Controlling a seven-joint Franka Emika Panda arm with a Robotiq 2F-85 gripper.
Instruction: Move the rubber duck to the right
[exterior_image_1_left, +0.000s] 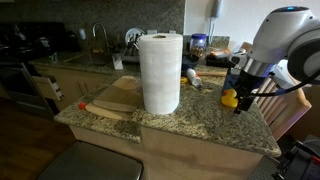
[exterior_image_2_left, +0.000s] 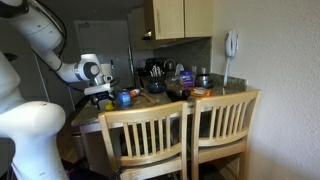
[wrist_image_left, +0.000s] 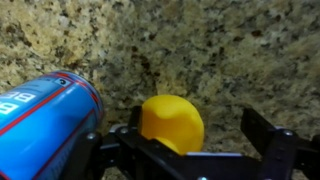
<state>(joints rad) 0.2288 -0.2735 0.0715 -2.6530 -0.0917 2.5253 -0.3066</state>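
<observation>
Duck spot: the rubber duck (wrist_image_left: 172, 122) sits on the counter (wrist_image_left: 235, 50), right inside the end effector (wrist_image_left: 186, 135) (its sides are wide apart, not squeezing it). The blue can (wrist_image_left: 45, 120) is just beside it.
</observation>
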